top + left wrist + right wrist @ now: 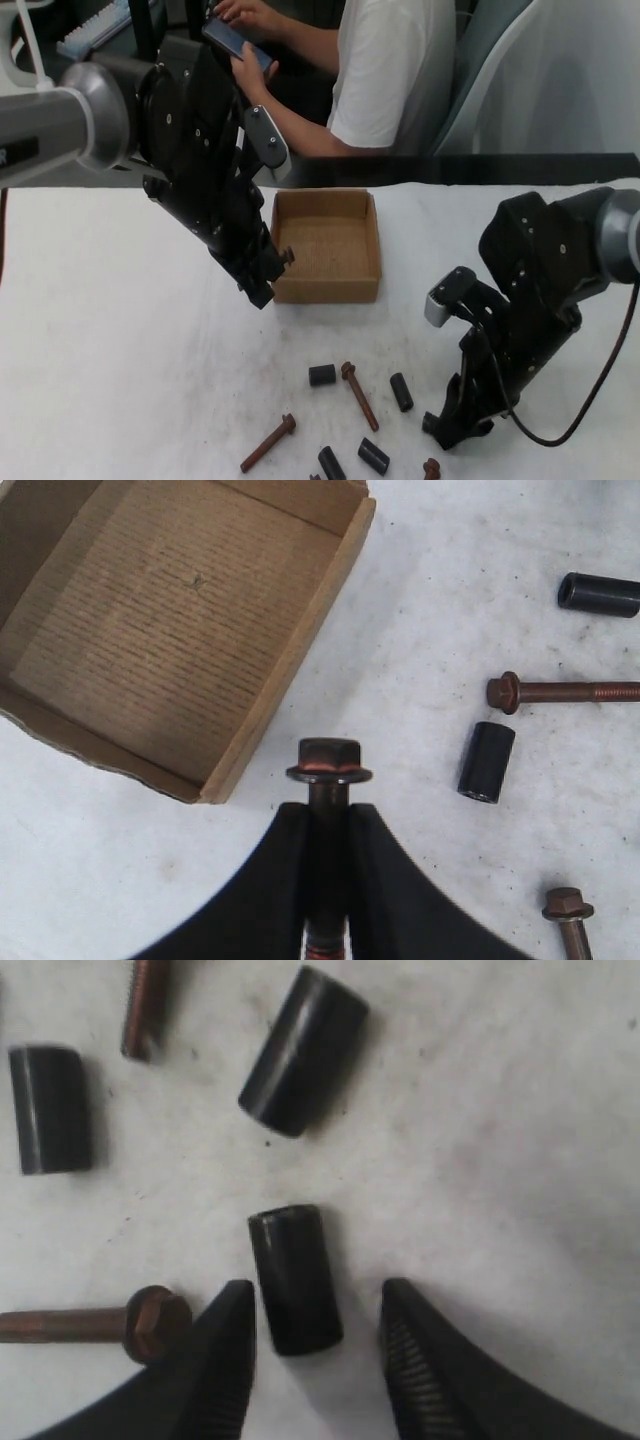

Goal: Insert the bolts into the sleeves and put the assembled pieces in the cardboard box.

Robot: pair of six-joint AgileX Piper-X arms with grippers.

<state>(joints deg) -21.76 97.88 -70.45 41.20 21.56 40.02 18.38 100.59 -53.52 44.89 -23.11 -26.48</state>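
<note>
The left gripper (328,818) is clenching a rusty hex-head metal bolt (328,758) beside the brown cardboard box (292,645). The right gripper (318,1298) is straddling, fingers spread, a black cylindrical sleeve (293,1275).

The left claw (328,812) is hiding the shank of the bolt (329,759). A picture edge is cropping the cardboard box (286,650).

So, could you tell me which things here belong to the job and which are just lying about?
Job: brown cardboard box; rusty hex-head bolt clamped in left gripper; short black cylindrical sleeve inside open right gripper; loose bolts and sleeves on white bench.
Lying about: pale blue ridged rack behind bench; black cable by right arm.
</note>
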